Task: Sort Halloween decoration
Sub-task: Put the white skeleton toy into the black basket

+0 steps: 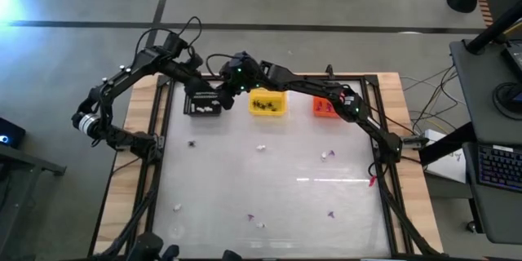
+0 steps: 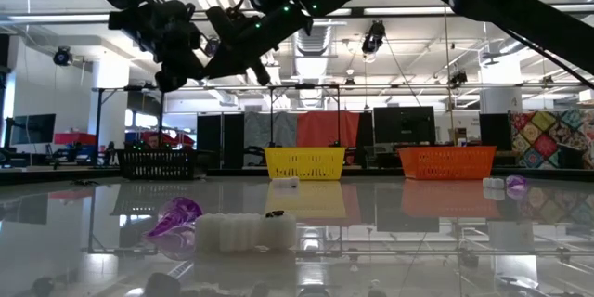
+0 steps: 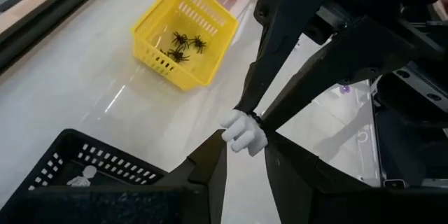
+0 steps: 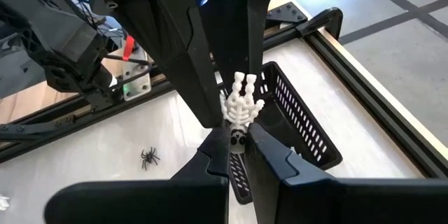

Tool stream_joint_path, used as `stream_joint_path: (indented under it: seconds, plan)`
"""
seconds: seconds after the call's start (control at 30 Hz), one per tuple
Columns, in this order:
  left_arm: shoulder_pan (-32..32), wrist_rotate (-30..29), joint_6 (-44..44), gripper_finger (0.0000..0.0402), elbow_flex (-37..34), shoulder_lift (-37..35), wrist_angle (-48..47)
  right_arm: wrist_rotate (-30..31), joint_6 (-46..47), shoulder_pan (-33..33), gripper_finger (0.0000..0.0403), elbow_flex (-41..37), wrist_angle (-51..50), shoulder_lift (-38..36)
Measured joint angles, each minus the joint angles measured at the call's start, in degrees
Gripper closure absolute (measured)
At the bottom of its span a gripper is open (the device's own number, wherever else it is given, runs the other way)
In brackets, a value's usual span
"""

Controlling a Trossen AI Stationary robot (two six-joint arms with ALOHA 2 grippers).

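Along the far edge of the table [image 1: 269, 204] three baskets are standing in a row: the black basket [image 1: 203, 100] at the left, the yellow basket [image 1: 267, 103] in the middle with black spiders [image 3: 183, 45] lying in it, and the orange basket [image 1: 325, 108] at the right. Above the black basket and just to its yellow-basket side, both arms are meeting over one white skeleton piece [image 4: 241, 105]. The left gripper [image 3: 241, 150] is pinching one end of it between its fingers, and the right gripper [image 4: 238, 150], reaching across from the right, is clamped shut on the skull end, so the piece is hanging in the air with its long axis running roughly from one gripper to the other. The black basket, already holding white bits [image 1: 204, 108], is lying just below and a little left of the pair, nearer the left arm, so I'd judge the drop belongs to whichever gripper is keeping hold once the other lets go. Loose trinkets are lying scattered nearer the front of the table: a black spider [image 1: 192, 142], white pieces [image 1: 261, 148] and purple bits [image 1: 331, 213].
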Motion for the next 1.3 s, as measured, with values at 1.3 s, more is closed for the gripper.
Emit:
stream_joint_path:
  seconds: [1.3]
  plan:
    - [0.00,1.31,5.98,0.0393,0.02,0.24,-1.48,-0.82,1.38,0.31,0.0390,-0.17,-0.62,0.02]
